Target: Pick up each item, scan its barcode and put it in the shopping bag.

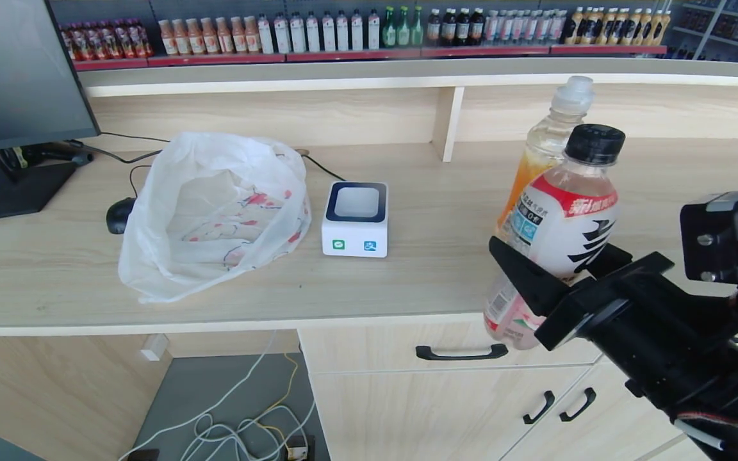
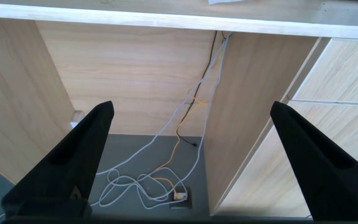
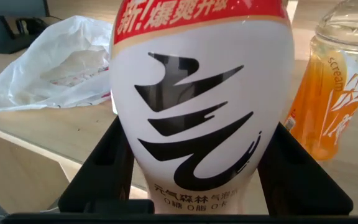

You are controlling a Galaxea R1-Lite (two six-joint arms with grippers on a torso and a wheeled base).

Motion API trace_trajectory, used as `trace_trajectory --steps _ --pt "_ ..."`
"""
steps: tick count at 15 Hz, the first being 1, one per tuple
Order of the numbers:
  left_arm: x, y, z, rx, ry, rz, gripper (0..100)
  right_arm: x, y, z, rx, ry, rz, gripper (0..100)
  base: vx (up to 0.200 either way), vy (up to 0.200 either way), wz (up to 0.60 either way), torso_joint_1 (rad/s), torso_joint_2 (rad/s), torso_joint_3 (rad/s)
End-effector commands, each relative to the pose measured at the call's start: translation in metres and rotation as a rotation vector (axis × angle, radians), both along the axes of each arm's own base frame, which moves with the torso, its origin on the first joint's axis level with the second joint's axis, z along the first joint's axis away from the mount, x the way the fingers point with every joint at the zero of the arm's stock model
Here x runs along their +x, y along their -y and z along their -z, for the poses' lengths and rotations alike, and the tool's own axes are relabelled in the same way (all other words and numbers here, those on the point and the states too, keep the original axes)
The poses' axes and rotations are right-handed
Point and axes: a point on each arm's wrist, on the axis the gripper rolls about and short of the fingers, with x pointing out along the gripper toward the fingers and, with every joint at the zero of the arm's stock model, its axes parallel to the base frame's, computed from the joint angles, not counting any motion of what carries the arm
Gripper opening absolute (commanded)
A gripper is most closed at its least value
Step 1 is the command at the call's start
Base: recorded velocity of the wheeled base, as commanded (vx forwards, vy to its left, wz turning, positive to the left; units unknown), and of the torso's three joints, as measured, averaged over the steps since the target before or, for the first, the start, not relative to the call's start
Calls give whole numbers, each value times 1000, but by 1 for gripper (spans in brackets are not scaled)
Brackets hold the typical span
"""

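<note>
Over the table's [image 1: 407, 282] front edge we hold the black-capped bottle [image 1: 561, 224], our right jaws clamped around its lower body. Just behind it the orange bottle [image 1: 539, 160] stands on the table; the scanner [image 1: 356, 219] and shopping bag [image 1: 215, 211] sit farther left. Our left jaws stand wide apart below the tabletop.

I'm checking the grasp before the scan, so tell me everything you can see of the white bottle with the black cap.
The white plastic drink bottle with a black ribbed screw cap carries a red band under its shoulder, a black brush-stroke mark on its belly and a pinkish lower part with a barcode patch. It is upright, leaning slightly, held clear of the light wooden counter at its front edge. The right gripper clamps its black fingers on the lower body.
</note>
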Motion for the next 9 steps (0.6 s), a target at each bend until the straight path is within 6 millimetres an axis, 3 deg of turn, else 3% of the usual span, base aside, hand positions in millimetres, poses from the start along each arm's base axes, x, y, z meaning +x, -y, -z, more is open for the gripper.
trace_trajectory --steps 1,4,9 --pt "0 0 0 -1 0 0 100 4 -3 -8 -17 42 27 0 0 0 0 0 0 0" --pt "0 0 0 -2 0 -3 100 7 -5 -14 -33 67 88 0 0 0 0 0 0 0" --pt "0 0 0 1 -1 -1 100 10 -7 -22 -38 99 112 0 0 200 0 -2 4 0"
